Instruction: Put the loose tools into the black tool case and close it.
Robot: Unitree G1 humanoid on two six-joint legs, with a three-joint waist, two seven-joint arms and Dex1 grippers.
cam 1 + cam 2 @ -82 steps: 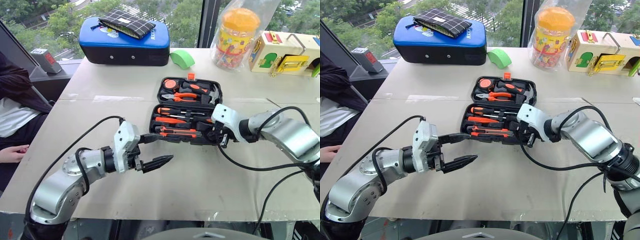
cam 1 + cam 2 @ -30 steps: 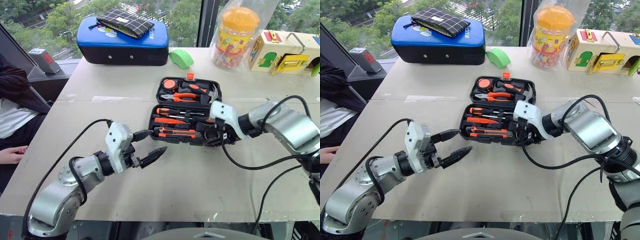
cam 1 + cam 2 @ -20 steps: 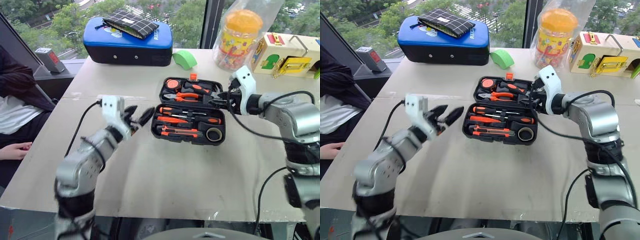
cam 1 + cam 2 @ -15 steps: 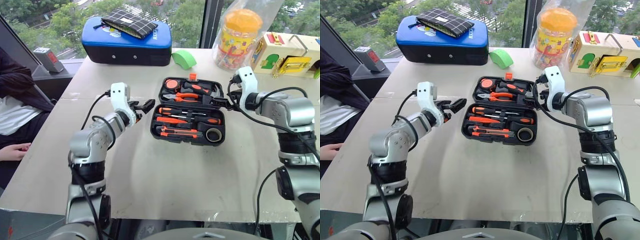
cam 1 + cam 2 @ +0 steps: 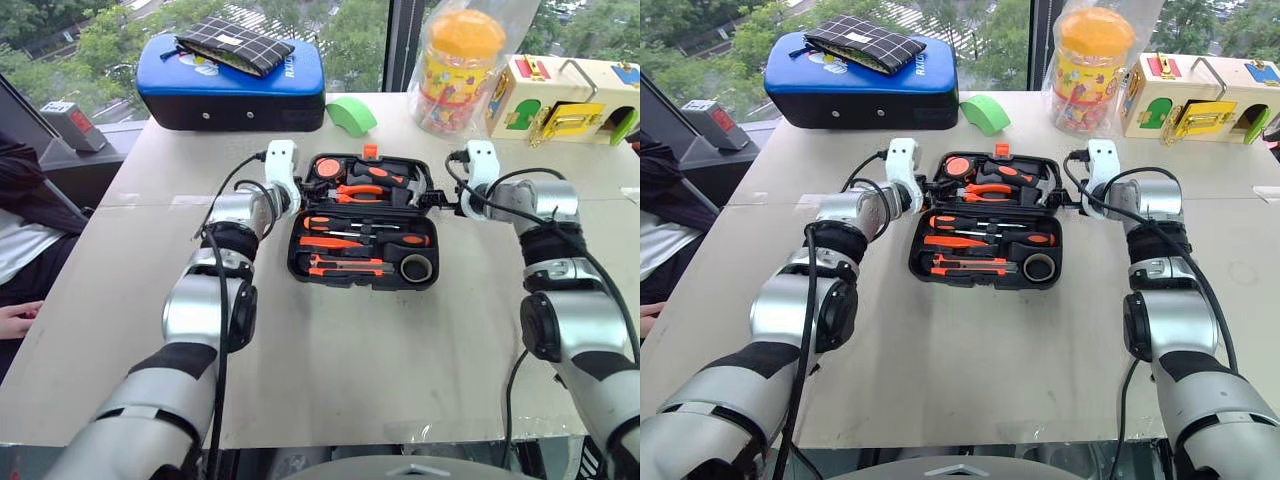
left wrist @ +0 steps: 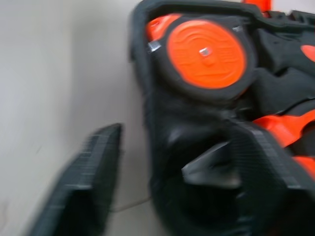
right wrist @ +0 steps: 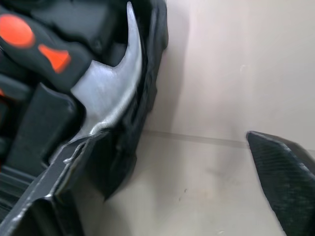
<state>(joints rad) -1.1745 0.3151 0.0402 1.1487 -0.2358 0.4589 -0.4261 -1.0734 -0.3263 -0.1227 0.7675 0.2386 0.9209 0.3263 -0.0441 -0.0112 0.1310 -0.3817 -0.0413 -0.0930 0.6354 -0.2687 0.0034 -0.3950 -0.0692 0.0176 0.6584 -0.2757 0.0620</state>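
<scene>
The black tool case (image 5: 300, 262) lies open in the middle of the table. In its near half sit two screwdrivers (image 5: 345, 222), a utility knife (image 5: 345, 265) and a dark tape roll (image 5: 416, 268). The far half holds an orange disc (image 6: 206, 46), pliers and a hammer (image 7: 108, 93). My left gripper (image 5: 297, 190) is open and straddles the far half's left wall, with one finger (image 6: 83, 187) outside on the table and the other inside. On the opposite side, my right gripper (image 5: 441, 200) stands open across the right wall, its outer finger (image 7: 285, 172) over bare table.
A blue-topped case (image 5: 232, 85) with a checked pouch on it stands at the back left. Behind the tool case is a green object (image 5: 352, 115). A jar with an orange lid (image 5: 458, 60) and a wooden toy box (image 5: 560, 95) stand back right. A person (image 5: 20, 270) sits at the left.
Both arms have stretched forward from the case's front to flank its far half. The right gripper left the front right corner, uncovering the tape roll. The view has shifted slightly.
</scene>
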